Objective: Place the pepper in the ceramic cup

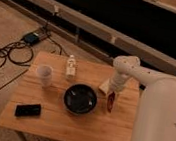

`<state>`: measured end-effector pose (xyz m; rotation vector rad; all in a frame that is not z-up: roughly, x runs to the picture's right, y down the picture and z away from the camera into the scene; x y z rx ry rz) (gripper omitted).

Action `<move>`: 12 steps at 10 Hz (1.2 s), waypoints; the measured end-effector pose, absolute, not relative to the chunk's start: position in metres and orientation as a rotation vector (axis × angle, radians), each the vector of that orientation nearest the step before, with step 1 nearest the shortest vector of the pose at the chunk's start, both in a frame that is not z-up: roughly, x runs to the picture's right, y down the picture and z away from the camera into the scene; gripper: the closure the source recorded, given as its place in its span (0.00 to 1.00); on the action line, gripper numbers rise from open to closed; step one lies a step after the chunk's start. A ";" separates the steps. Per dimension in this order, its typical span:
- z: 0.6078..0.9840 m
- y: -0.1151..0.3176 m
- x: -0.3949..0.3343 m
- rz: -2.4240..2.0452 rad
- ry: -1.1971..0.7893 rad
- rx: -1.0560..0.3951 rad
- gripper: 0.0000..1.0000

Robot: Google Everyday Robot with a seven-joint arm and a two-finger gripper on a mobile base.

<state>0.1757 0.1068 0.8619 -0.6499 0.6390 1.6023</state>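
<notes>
1. Wooden table (72, 125) on a carpeted floor, everything laid out on top.
2. The white arm (132, 70) reaches in from the right and bends down over the table's right side.
3. Black bowl (80, 99) sits in the middle, upright.
4. The cup (43, 74) stands upright to the left of the bowl, well apart from the action.
5. Small white bottle (71, 66) stands behind the bowl, just right of the cup.
6. A flat black device (27, 109) lies near the front-left corner.
7. Pale block (104, 85) rests just left of the gripper.
8. And here's the pepper (110, 103): held in the gripper just off the table, right of the bowl, far from the cup.
9. Gripper (112, 92) points down at the pepper's far end, fingers pinching it.
</notes>
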 end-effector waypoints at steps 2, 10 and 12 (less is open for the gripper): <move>0.847 0.072 0.148 1.541 0.589 -0.626 1.00; 0.843 -0.024 -0.021 1.190 0.295 -0.654 1.00; 0.844 -0.045 -0.057 1.128 0.214 -0.647 1.00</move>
